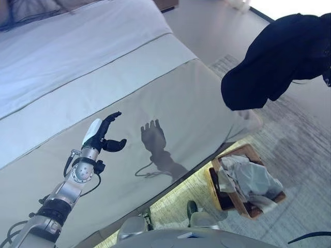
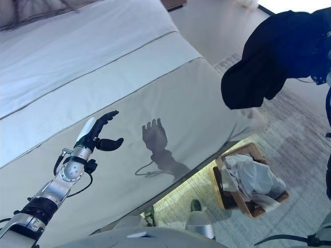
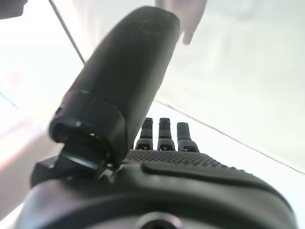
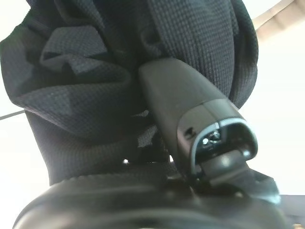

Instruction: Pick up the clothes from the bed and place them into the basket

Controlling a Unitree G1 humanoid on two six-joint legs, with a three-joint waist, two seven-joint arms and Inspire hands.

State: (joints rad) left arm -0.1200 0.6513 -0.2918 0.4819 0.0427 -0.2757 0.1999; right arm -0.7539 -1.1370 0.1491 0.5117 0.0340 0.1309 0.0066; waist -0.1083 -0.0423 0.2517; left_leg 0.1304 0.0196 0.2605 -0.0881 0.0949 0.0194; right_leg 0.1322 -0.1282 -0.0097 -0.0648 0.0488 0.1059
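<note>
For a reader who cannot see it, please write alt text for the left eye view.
A dark garment hangs from the raised right hand, above the floor beside the bed. Lower on the floor stands a wooden basket already holding pale clothes. The left hand hovers open over the bed.

The left hand [image 3: 157,176] is seen from close behind, its dark bulk filling the lower part of the view. The thumb [image 3: 124,81] is raised well clear of the fingers [image 3: 164,133], which are held straight. Pale bed [image 3: 238,90] fabric, crossed by a seam, is seen beyond.
</note>
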